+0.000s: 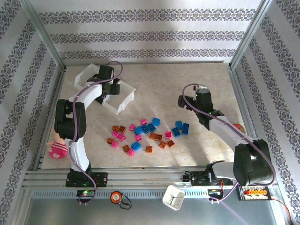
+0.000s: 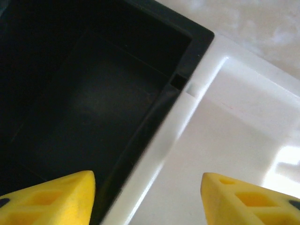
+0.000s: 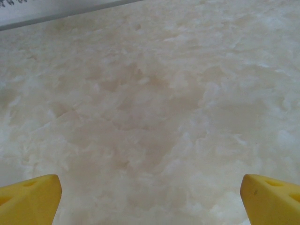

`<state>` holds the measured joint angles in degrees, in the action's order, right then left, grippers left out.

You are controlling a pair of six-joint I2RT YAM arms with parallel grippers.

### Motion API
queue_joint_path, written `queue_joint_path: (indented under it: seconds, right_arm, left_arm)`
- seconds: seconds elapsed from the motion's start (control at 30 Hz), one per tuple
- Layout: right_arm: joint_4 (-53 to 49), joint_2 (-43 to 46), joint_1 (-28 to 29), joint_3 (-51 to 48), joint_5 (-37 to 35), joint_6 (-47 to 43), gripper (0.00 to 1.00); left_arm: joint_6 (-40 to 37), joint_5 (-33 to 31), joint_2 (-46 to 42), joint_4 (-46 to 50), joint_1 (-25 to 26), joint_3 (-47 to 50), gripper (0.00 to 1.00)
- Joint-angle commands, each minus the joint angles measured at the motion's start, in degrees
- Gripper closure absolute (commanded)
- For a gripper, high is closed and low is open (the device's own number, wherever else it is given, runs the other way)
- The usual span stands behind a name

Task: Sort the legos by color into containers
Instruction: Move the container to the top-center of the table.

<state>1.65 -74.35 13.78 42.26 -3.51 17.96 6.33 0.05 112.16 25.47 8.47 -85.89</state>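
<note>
To grip the joined row of rectangular plastic containers (image 1: 124,101) squarely, the left gripper (image 2: 147,201) should probably centre the wall (image 2: 159,136) shared by black bin (image 2: 93,93) and translucent white bin (image 2: 225,140) between its yellow fingertips (image 2: 51,199), which stand apart and empty. That arm arches to the overhead view's upper left. Small orange-brown, pink and blue studded legos (image 1: 145,133) lie scattered at centre, and the right gripper (image 3: 150,201) gapes over bare table (image 3: 150,117).

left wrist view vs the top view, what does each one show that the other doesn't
Left wrist: the black bin's bare inside up close, with the left gripper's yellow fingers either side of the wall it shares with a white bin. Top: loose bricks on the table, doll, cup, right gripper. Both: left gripper at the bins.
</note>
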Motion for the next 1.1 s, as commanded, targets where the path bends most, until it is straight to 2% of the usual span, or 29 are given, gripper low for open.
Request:
queue_joint_path:
  seconds: [0.0, 0.13, 0.33, 0.47, 0.63, 0.8, 1.07]
  right_arm:
    - [-2.51, 1.59, 0.96, 2.14, 0.6, -1.86, 0.02]
    - [-3.05, 1.44, 1.53, 2.39, 0.46, -2.23, 0.02]
    - [-4.24, 1.05, 2.59, 2.74, 0.05, -3.59, 0.02]
    - [-4.73, 1.04, 2.76, 3.0, -0.27, -3.1, 0.02]
    - [-6.2, 0.96, 2.69, 3.8, -1.48, -2.75, 0.02]
    - [-6.82, 1.27, 2.65, 4.44, -1.31, -1.19, 0.02]
    - [-8.19, -0.48, 0.04, 5.89, 3.54, 4.72, 0.06]
  left_arm:
    - [-1.67, -1.5, 2.39, 4.12, 2.16, -2.14, 0.46]
    - [-1.33, -5.84, 1.22, 3.04, 3.98, -2.45, 0.43]
    - [-1.57, -8.51, -4.18, -1.33, 4.09, -0.68, 0.38]
    - [-1.49, -9.43, -0.21, 4.75, 2.67, -5.54, 0.39]
    - [-1.22, -7.44, 3.84, 7.14, 2.63, -6.64, 0.41]
    - [-0.2, -6.65, 6.89, 9.21, 2.94, -8.48, 0.5]
    - [4.17, -4.78, 8.86, 12.57, 8.28, -13.6, 0.77]
